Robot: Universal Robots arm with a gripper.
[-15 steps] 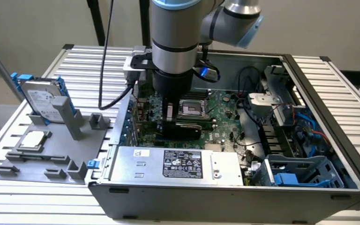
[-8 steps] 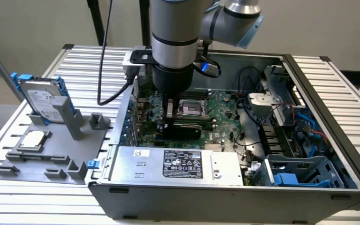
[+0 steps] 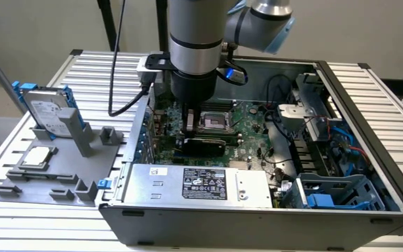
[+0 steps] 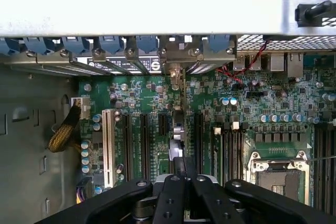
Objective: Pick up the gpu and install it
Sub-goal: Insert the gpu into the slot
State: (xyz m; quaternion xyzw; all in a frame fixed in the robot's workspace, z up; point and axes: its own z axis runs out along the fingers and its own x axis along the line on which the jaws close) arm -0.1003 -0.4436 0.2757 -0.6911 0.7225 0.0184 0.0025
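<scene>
The arm (image 3: 195, 47) is standing nearly vertical, reaching straight down into the open computer case (image 3: 356, 105), with its elbow joint showing just above at the exterior view's right. The gripper (image 4: 185, 169) is sitting low over the motherboard (image 4: 273, 108), beside the CPU socket (image 3: 212, 122), and its jaws are pressed together on the edge of the gpu (image 4: 177, 129), which is standing upright between them.
</scene>
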